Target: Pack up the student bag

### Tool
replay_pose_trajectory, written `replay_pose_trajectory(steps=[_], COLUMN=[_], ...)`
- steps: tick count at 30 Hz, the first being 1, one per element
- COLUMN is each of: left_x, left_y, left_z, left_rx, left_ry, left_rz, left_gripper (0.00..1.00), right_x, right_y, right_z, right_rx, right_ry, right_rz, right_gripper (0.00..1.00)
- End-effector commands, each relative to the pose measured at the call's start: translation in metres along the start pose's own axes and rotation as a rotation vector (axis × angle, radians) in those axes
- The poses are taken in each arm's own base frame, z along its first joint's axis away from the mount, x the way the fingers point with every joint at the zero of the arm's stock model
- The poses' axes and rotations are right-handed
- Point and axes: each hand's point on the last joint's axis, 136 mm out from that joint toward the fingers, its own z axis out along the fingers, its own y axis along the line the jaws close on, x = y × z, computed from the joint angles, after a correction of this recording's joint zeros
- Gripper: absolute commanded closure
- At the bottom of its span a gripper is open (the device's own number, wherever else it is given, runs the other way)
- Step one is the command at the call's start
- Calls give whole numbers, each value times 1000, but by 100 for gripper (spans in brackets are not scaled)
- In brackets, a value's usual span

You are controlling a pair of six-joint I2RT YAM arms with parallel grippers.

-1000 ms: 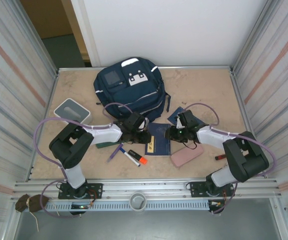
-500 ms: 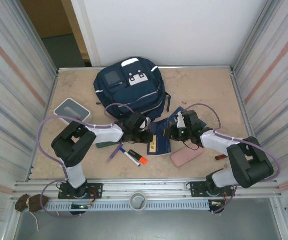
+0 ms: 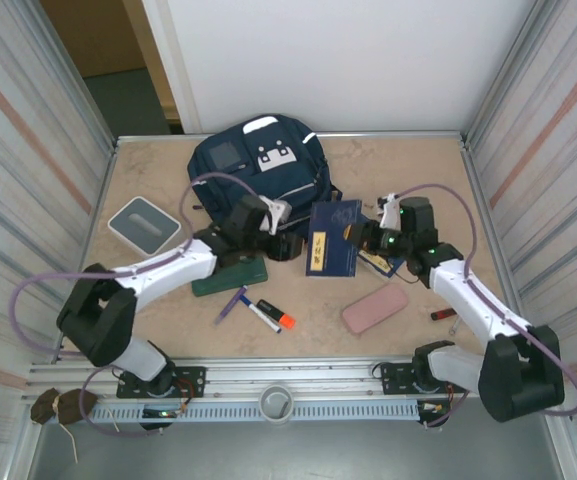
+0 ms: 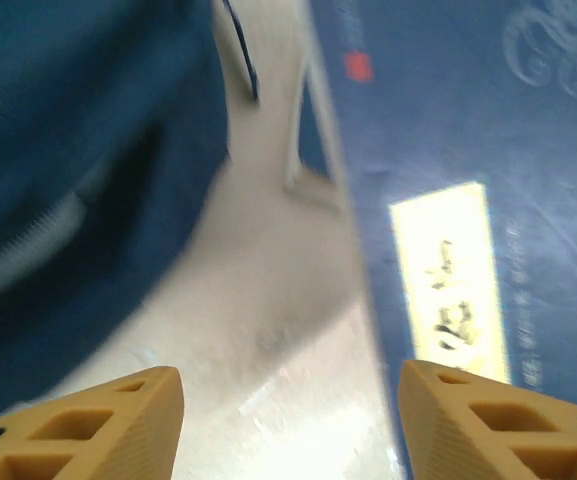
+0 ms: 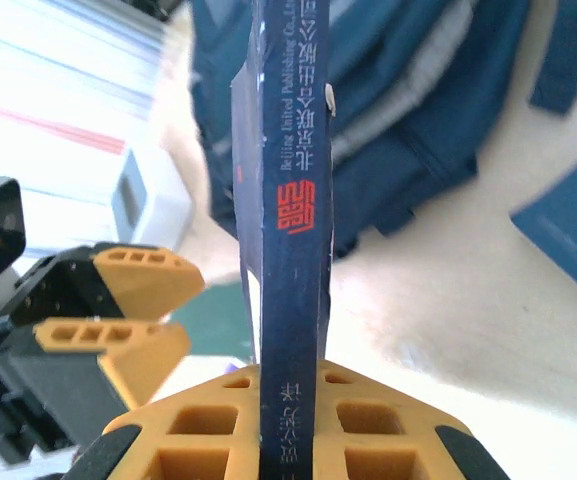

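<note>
The student bag [image 3: 258, 175], a big navy backpack, lies at the back of the table; its fabric shows in the left wrist view [image 4: 68, 150] and the right wrist view [image 5: 418, 90]. My right gripper [image 3: 361, 237] [image 5: 290, 425] is shut on the right edge of a dark-blue booklet with a yellow label [image 3: 332, 238] [image 5: 286, 180]. It holds the booklet cover up above the table, just right of the bag's lower end. My left gripper [image 3: 286, 246] [image 4: 288, 425] stands open over bare table between bag and booklet [image 4: 468, 200], holding nothing. Its orange fingers [image 5: 128, 310] sit left of the booklet.
A second blue booklet [image 3: 386, 262] [image 5: 568, 240] lies under the right arm. Nearer the front lie a dark green case [image 3: 230, 277], a purple pen [image 3: 231, 303], an orange-capped marker [image 3: 271, 315], a pink case [image 3: 375, 310] and a small red item [image 3: 442, 314]. A white box [image 3: 144, 222] stands left.
My right gripper has lifted the booklet off the table and brought it, cover still up, nearer the bag. My left gripper has opened, let go of the booklet's edge and moved up toward the bag.
</note>
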Motion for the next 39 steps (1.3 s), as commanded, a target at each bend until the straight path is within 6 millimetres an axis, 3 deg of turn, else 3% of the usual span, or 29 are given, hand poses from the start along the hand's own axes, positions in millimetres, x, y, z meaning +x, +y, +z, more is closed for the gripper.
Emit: replay_pose_trajectory(steps=[1,5,9,17,23,30,33,39], left_x=[-25,-50,-60,-54,-45,-26,-26,-57], left_y=[34,59,76,94,114,137,140,116], left_z=[-14,-12,3,46,75,103,107,89], left_rx=[-132,-209,-262,-228,-258,-295,-301,-248], left_ry=[3,57,152,313,380,462,465,348], left_rz=[190,349,502,583,581,581,573,551], left_gripper=[35,30,25,20,22,38,50,84], right_x=[-18,-37,-45,-37,-32,-23,-22,-24], right_y=[20,11,-1,-16,-19,-26,-28,-28], right_z=[-21,-35,-39,-34,-34,-32,-31,-33], right_rx=[-27,37,53,64,66,75,77,98], right_ry=[-17,-49,-62,-36,-28,-15,-12,-8], right_rz=[20,24,44,72,83,100,104,94], right_gripper=[100,100,100,100,100,100,100,100])
